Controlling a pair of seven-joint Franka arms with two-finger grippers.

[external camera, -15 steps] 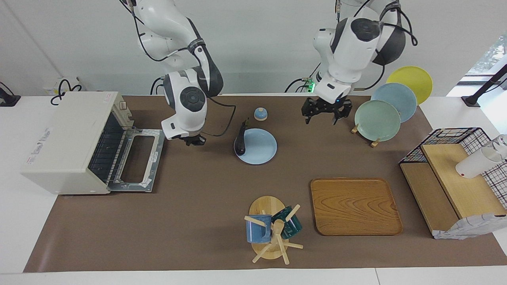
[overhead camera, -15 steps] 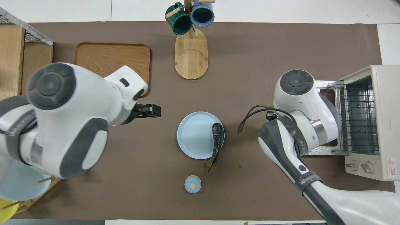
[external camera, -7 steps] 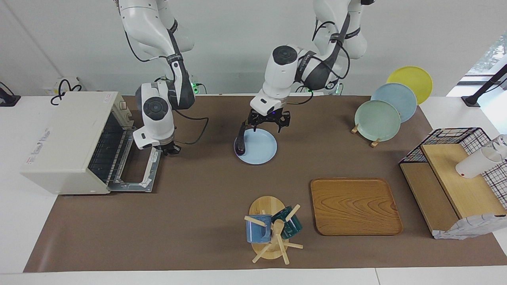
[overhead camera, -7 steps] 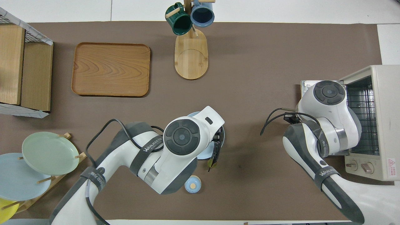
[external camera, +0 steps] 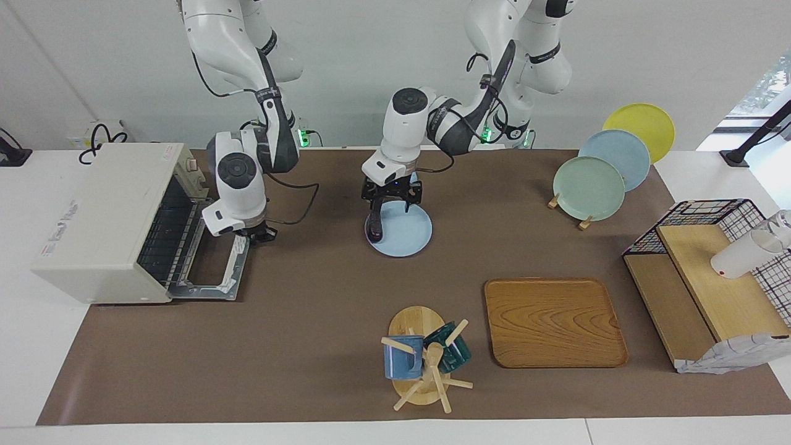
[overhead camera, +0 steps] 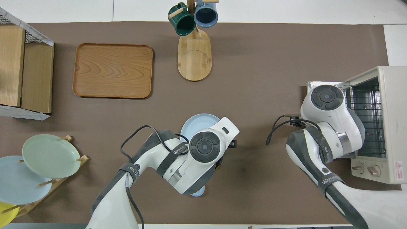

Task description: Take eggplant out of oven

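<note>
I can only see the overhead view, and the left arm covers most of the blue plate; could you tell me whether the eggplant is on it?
Observer: Yes, the eggplant lies along the plate rim, toward the right arm's end of the table.
Operator: And the left gripper?
Observer: The left gripper is low over the eggplant's end nearer the robots, fingers spread; I cannot tell whether it is touching.
Operator: Where is the right gripper?
Observer: The right gripper is beside the handle edge of the oven door, which is open.
</note>
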